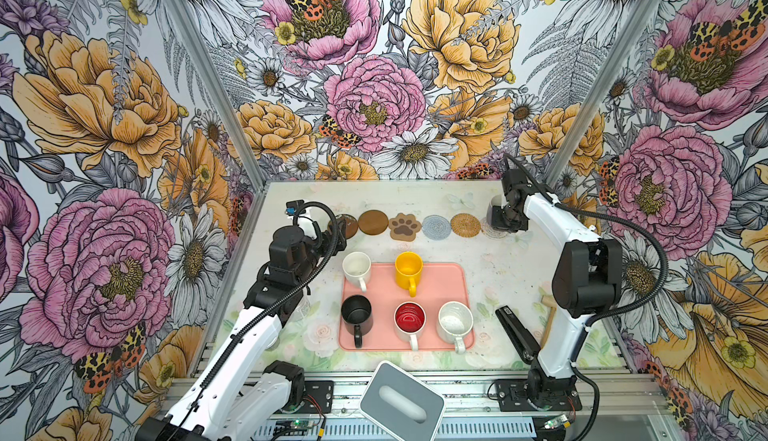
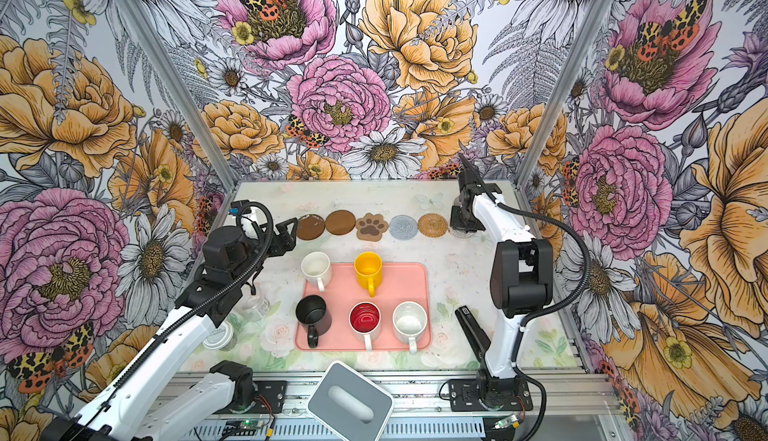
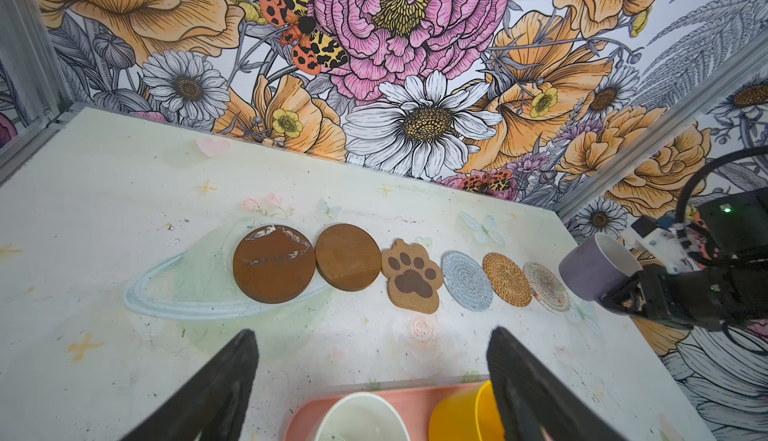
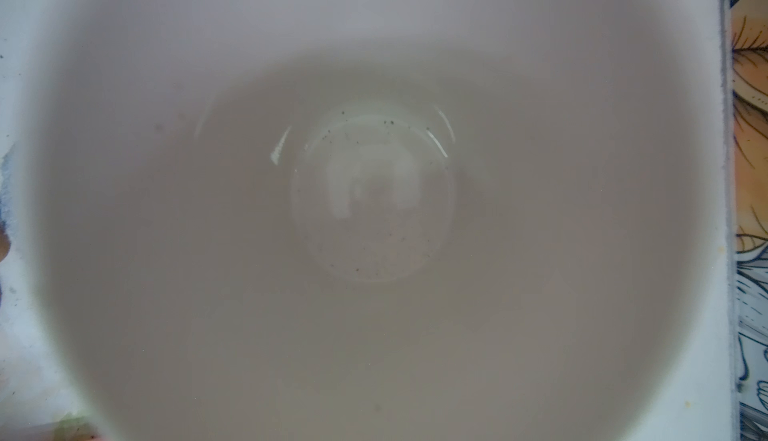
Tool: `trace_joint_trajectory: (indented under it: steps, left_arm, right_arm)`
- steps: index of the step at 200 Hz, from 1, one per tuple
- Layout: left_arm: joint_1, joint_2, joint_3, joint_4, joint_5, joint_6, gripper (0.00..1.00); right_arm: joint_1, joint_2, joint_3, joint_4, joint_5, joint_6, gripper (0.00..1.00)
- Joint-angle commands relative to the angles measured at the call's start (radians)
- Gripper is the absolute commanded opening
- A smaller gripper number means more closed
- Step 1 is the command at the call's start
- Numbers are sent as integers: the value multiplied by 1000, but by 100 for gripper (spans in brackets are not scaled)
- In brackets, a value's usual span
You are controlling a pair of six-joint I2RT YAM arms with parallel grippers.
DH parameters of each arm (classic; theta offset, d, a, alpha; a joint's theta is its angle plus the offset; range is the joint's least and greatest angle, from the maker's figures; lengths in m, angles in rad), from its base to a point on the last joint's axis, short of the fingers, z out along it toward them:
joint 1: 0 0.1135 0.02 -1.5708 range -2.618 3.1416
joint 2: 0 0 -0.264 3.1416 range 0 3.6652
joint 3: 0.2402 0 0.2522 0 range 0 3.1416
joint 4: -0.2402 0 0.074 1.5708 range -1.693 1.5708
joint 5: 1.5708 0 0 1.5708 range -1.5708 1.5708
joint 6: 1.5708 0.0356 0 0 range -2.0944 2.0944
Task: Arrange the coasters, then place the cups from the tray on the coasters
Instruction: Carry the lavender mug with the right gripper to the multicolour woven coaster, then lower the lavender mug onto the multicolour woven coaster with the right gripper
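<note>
Right claw (image 3: 623, 293) clenched on lavender cup (image 3: 590, 268), just beside clear coaster (image 3: 545, 287) ending the row. Left claw (image 3: 372, 337) spread wide, empty, near brown coaster (image 3: 273, 263). Five cups (image 1: 409, 268) sit on tray (image 1: 440, 281).

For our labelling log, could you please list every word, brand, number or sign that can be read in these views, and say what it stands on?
No text is legible in any view.
Black bar-shaped tool: small white label at one end, too small to read.
White lid: faint marks, too blurred to read.
Paw-shaped coaster: a paw picture, no letters.
</note>
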Motion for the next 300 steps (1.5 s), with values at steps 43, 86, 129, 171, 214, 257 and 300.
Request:
trace_joint_trajectory:
  steps: [43, 86, 129, 171, 214, 257, 300]
  left_arm:
    - [9, -21, -13, -2, 17, -9, 88]
    - [11, -29, -14, -1, 13, -7, 88]
    - [10, -29, -12, -1, 14, -7, 88]
    - [11, -30, -14, 10, 20, -7, 88]
    - [11, -32, -16, 10, 17, -6, 88]
    - [12, -35, -17, 8, 16, -4, 88]
    - [12, -38, -17, 6, 13, -2, 88]
  right_arm:
    - [-8, 72, 129, 34, 19, -11, 0]
    - [-8, 109, 122, 30, 34, -13, 0]
    - [-8, 122, 118, 28, 56, -15, 0]
    - [-10, 141, 112, 30, 63, -19, 0]
    - [-11, 158, 119, 31, 59, -17, 0]
    - [-11, 167, 123, 34, 70, -12, 0]
    - [-13, 175, 123, 34, 70, -6, 0]
